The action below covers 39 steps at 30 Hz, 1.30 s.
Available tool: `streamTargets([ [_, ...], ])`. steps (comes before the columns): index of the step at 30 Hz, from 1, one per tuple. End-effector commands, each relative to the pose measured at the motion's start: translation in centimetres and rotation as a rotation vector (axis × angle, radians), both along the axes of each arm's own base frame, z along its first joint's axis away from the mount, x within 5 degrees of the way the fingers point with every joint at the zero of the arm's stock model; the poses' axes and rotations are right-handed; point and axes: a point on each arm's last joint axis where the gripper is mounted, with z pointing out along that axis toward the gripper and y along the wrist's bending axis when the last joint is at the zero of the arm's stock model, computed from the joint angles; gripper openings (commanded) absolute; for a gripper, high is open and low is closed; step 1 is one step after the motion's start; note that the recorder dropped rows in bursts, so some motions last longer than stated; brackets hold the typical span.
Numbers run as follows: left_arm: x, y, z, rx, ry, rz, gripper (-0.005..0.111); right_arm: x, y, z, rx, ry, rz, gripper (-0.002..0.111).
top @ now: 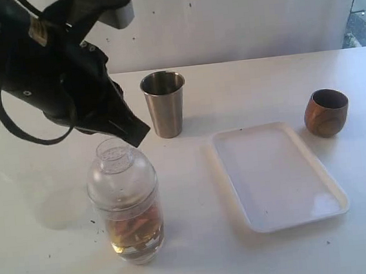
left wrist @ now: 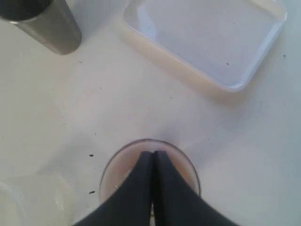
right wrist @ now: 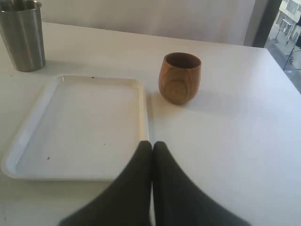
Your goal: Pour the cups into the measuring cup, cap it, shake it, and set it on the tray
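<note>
Evidently pouring and capping are done, by my judgement: the tall clear graduated plastic measuring cup [top: 127, 213] holds brownish contents under its clear plastic dome cap [top: 117, 164] and stands left of the flat white rectangular tray [top: 271, 174]. The left gripper [top: 137, 133] hangs just above the cap, jaws pressed together and empty. The right gripper [right wrist: 151, 143] is likewise closed and empty. Shaking appears due next, so the jaws must spread and clamp the cup. The white tabletop [top: 46, 267] is lightly speckled, with a plain white wall [top: 255, 13] behind.
</note>
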Motion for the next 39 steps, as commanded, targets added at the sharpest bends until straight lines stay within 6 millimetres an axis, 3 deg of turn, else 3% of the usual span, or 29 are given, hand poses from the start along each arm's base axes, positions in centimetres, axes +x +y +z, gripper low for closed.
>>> streamTargets([
  [1,-0.4,0.0,0.7,-0.038,-0.012,-0.005,0.000,0.0,0.0,0.0,0.004,-0.011,-0.005,0.000],
  [20,-1.1,0.7,-4.6,0.045,0.082,-0.001,0.000,0.0,0.0,0.0,0.004,-0.011,-0.005,0.000],
  [33,-1.0,0.6,-4.0,0.003,0.045,0.006,0.001,0.0,0.0,0.0,0.027,-0.011,-0.011,0.000],
  [39,-1.4,1.0,-1.6,-0.109,-0.066,0.007,0.022,0.0,0.0,0.0,0.029,-0.011,-0.011,0.000],
])
